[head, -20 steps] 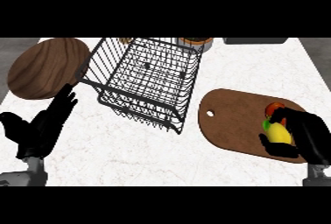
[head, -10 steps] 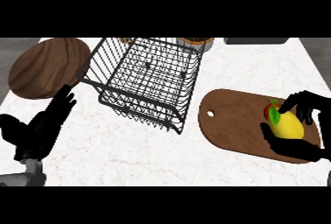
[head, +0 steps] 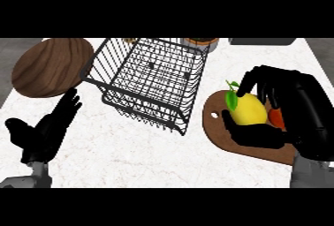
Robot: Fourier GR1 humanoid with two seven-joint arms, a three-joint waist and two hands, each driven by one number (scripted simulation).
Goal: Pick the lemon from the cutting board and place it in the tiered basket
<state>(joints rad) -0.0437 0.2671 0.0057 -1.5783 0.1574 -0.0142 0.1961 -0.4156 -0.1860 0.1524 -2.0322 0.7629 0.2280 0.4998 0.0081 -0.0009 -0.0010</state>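
Observation:
The yellow lemon (head: 248, 109), with a green leaf at its top, is held in my right hand (head: 264, 132), whose thumb and fingers curl round it over the brown cutting board (head: 222, 132). A red-orange object (head: 276, 117) peeks out behind the lemon, mostly hidden by the hand. The black wire tiered basket (head: 151, 79) stands to the left of the board, in the middle of the counter. My left hand (head: 42, 132) rests open at the lower left, fingers straight and pointing up, apart from the basket.
A round dark wooden board (head: 49, 66) lies at the far left. A brown container (head: 199, 42) and a dark object (head: 261, 41) sit at the counter's far edge. White marble counter (head: 130, 154) lies in front of the basket.
My right hand has closed round the lemon and raised it, shifting left toward the basket. The view has barely changed. The left hand has stayed put.

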